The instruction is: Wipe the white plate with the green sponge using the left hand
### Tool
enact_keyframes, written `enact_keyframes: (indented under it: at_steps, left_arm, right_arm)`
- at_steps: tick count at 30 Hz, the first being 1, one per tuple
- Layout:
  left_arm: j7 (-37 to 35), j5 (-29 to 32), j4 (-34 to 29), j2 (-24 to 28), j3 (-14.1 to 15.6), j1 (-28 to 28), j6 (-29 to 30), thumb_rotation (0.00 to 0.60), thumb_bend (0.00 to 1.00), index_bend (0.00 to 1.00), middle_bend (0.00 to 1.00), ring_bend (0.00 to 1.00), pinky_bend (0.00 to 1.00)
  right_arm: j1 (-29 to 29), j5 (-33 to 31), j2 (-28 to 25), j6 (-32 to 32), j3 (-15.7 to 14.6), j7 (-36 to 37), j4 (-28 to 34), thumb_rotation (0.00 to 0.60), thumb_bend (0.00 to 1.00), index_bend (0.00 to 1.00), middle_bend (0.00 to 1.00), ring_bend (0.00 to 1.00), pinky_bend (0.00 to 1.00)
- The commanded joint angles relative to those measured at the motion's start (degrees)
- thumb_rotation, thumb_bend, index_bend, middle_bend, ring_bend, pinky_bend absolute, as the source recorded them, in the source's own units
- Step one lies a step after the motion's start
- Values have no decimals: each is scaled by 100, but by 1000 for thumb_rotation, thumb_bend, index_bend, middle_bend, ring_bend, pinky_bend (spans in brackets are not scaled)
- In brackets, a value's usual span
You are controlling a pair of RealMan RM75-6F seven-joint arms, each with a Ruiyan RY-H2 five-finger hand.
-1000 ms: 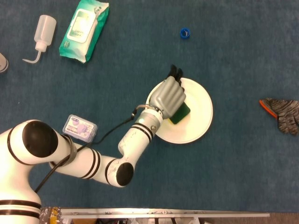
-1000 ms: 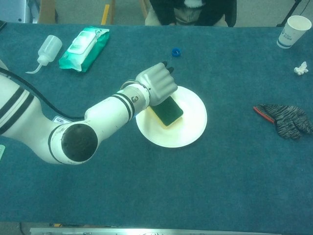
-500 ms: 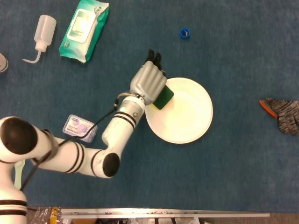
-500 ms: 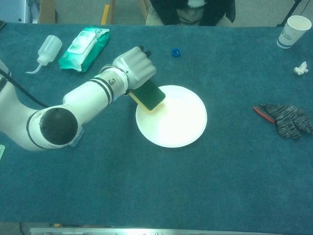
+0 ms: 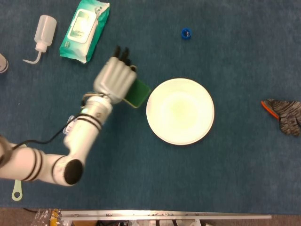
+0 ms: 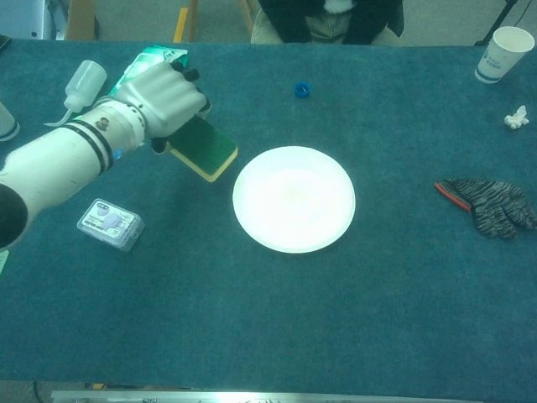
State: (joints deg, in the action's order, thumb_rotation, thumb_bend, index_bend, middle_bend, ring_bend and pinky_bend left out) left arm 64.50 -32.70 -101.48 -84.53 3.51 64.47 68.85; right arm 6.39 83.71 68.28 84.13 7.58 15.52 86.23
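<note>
The left hand (image 5: 114,80) holds the green sponge (image 5: 137,92) with its fingers partly open around one end. The other end sticks out toward the white plate (image 5: 180,111). In the chest view the hand (image 6: 164,99) is on top of the sponge (image 6: 204,148), and you can see a yellow layer under the green one. The sponge is off the plate (image 6: 294,199) — it sits just beside the plate's left edge, over the blue table cloth (image 5: 225,61). I cannot tell if the sponge touches the cloth or is lifted a little.

The plate is round and lies flat near the middle of the table, with nothing on it. The right hand does not show in either view.

Other things lie around. A green pack of wet wipes (image 5: 84,29) is at the far left, and a clear squeeze bottle (image 5: 42,35) with a bent spout lies next to it. A small blue ring (image 5: 186,33) sits beyond the plate. A small clear box with a label (image 6: 110,224) lies near the left arm. A gray striped glove (image 5: 284,114) with an orange edge is far off to the right — well apart from the plate. In the chest view a white paper cup (image 6: 501,53) stands at the far right corner, with a crumpled bit of white paper (image 6: 516,117) near it.
</note>
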Motion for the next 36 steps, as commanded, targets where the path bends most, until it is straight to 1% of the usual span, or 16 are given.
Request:
enact_keyframes:
  at_steps: [1, 8, 11, 13, 16, 20, 23, 27, 31, 36]
  left_arm:
    - [-216, -101, 18, 188, 135, -207, -12, 600, 255, 403, 258, 72, 89]
    - [-329, 49, 219, 336, 247, -429, -209, 600, 255, 303, 180, 41, 88]
    - [-443, 166, 268, 379, 228, -504, -359, 600, 255, 173, 109, 4, 88]
    - [-523, 205, 288, 401, 194, -540, -437, 600, 256, 59, 50, 0, 86]
    - [-636, 137, 274, 441, 154, -595, -457, 600, 256, 1, 6, 0, 85]
    - [-969, -230, 187, 568, 95, -775, -323, 600, 256, 0, 13, 0, 85]
    - [-1489, -742, 146, 679, 30, -1023, -148, 600, 255, 12, 35, 0, 85]
    - [-2270, -1499, 126, 877, 15, -1444, 170, 600, 256, 88, 81, 0, 85]
    - [-2989, -2221, 34, 1177, 130, -1970, 589, 600, 256, 136, 113, 0, 85]
    - [-3455, -2847, 24, 1409, 325, -2536, 1035, 600, 255, 166, 141, 0, 85]
  right_arm:
    - [9, 21, 4, 1, -9, -23, 25, 600, 388, 389, 394, 224, 449]
    - [23, 73, 17, 27, -24, -53, 66, 600, 388, 389, 394, 224, 449]
    - [13, 72, 3, 50, -22, -60, 79, 600, 388, 389, 394, 224, 449]
    - [13, 79, -3, 58, -25, -67, 92, 600, 388, 389, 394, 224, 449]
    - [16, 89, -6, 64, -28, -74, 110, 600, 388, 389, 394, 224, 449]
    - [11, 91, -18, 88, -22, -80, 123, 600, 388, 389, 394, 224, 449]
    - [1, 73, -28, 92, -24, -79, 122, 600, 388, 389, 394, 224, 449]
    - [-42, 51, -68, 145, -23, -83, 131, 600, 388, 389, 394, 224, 449]
    - [-111, 6, -140, 221, -16, -102, 152, 600, 388, 389, 394, 224, 449]
    - [-192, -59, -195, 293, -11, -138, 179, 600, 388, 389, 394, 224, 449]
